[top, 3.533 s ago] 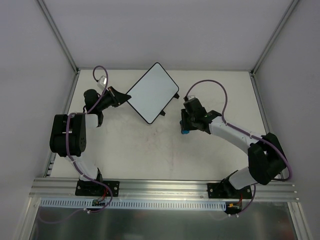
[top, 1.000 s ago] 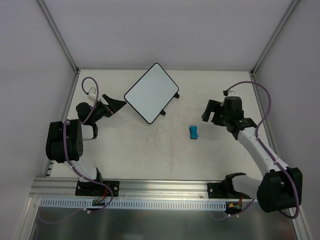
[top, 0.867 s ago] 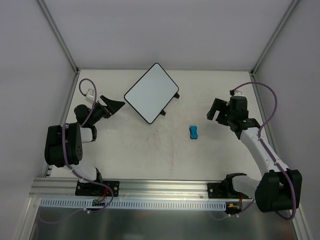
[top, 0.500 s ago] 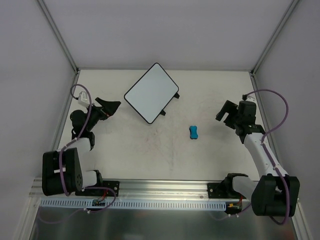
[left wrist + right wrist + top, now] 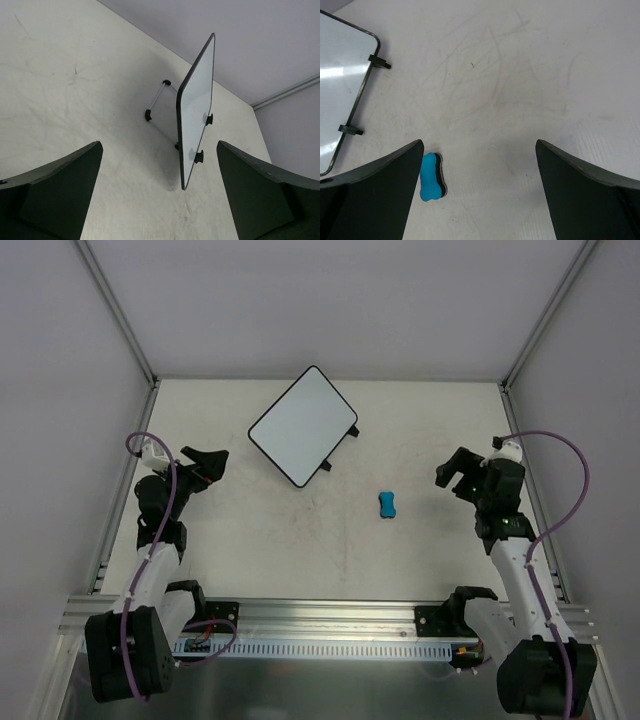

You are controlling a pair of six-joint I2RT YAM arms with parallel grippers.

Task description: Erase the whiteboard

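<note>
Up and left of the blue eraser [image 5: 388, 505], the whiteboard [image 5: 303, 436] lies apart from both grippers, nearer the left gripper [image 5: 213, 462] than the right gripper [image 5: 452, 472]. Its white face looks clean, with thin black rim and two tabs toward the eraser. Both grippers stand wide, holding nothing.

Thing: whiteboard [image 5: 303, 427]
Look: small flat rectangle with a white face, a thin black rim and rounded corners
Edge detail: two small black tabs stick out from the edge that faces right and toward the near side
Surface: plain white, with soft pale reflections in the right wrist view
Pose: face up and turned diagonally, one corner pointing at the far wall
Place: far part of the bench [image 5: 330, 550], slightly left of centre
Support: possibly propped a little off the bench; the left wrist view is too oblique to tell
</note>
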